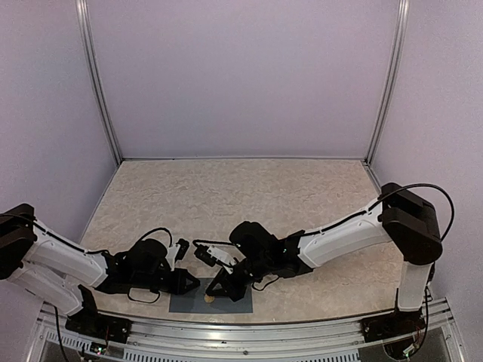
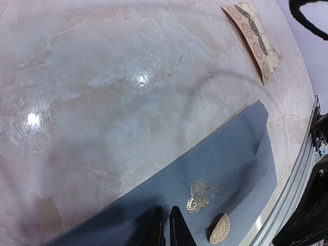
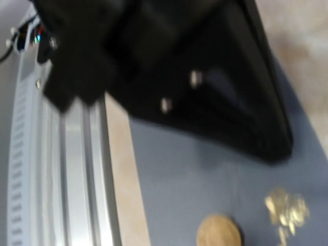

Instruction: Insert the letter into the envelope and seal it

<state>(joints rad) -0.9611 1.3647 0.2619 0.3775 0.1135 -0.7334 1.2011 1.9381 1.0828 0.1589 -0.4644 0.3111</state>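
The slate blue-grey envelope [image 1: 226, 300] lies flat at the table's near edge, flap side closed, with a gold rose emblem [image 2: 200, 195] on it. A round gold sticker [image 2: 219, 228] sits on the envelope near its front edge; it also shows in the right wrist view [image 3: 219, 233]. My left gripper [image 2: 166, 225] is shut, its tips resting on the envelope [image 2: 225, 159] left of the emblem. My right gripper [image 1: 216, 289] hovers low over the sticker [image 1: 209, 300]; its fingers do not show in its blurred wrist view. The letter is not visible.
A tan sheet of round stickers [image 2: 253, 38] lies on the marble table beyond the envelope. A metal rail [image 1: 249, 332] runs along the near edge, close to the envelope [image 3: 205, 169]. The left arm's black body [image 3: 205, 77] fills the top of the right wrist view.
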